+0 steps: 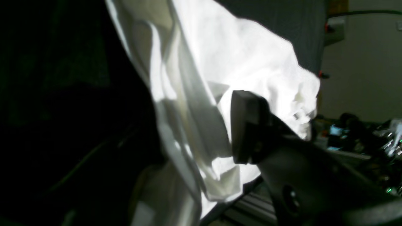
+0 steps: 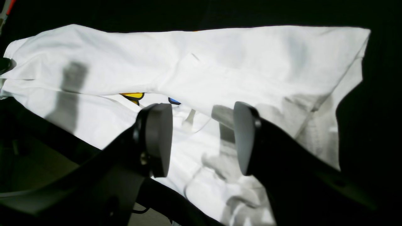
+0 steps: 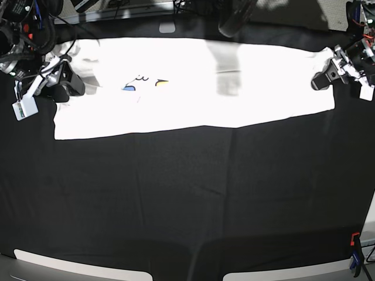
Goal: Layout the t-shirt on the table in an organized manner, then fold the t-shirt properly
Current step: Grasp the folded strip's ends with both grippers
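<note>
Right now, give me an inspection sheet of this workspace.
Surface: table under creased black cloth.
Job's things: t-shirt spread as a wide band across the far side, folded over, only slivers of print showing.
Clutter: nothing seen on the cloth.
Grippers: right gripper open over the shirt's end; left gripper at the opposite end, one finger against fabric, grip unclear.
Cables: wiring at a far corner.
Surroundings: red-and-blue clamp on the near edge.

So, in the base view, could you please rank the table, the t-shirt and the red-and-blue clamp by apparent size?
1. The table, largest.
2. The t-shirt.
3. The red-and-blue clamp, smallest, though partly cut off at the edge.
</note>
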